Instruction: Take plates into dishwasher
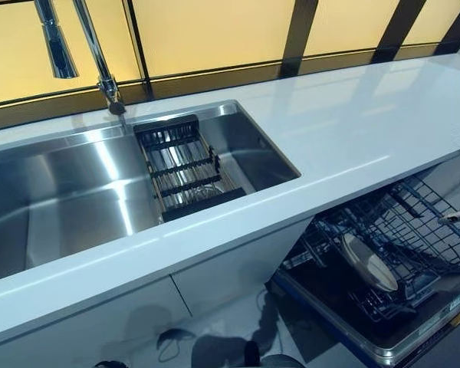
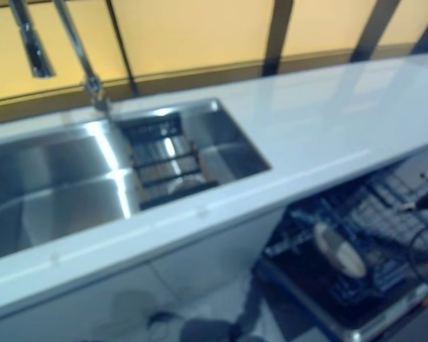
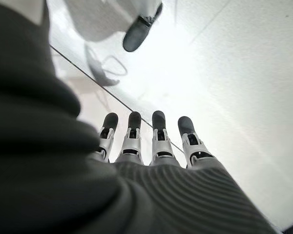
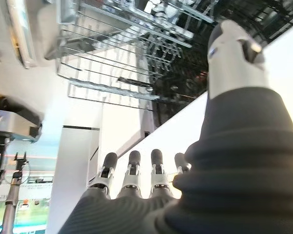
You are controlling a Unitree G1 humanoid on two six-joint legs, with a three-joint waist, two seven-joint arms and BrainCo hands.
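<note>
A: Currently one plate [image 1: 369, 264] stands on edge in the lower dishwasher rack [image 1: 414, 230], pulled out below the desk [image 1: 353, 130].

B: Robot hands?

A: Both empty. Left robot hand [image 3: 151, 141] — fingers straight, pointing at the floor. Right robot hand [image 4: 136, 170] — fingers straight, relaxed, just beside the rack.

B: More plates?

A: Possibly one under the black drainer [image 1: 180, 165] in the sink [image 1: 54, 192], a pale round shape; cannot tell for sure.

B: Risks?

A: Right robot hand sits close to the rack wires — a careless swing could snag them or knock the plate over. Lifting from the sink, the drainer may block fingers.
</note>
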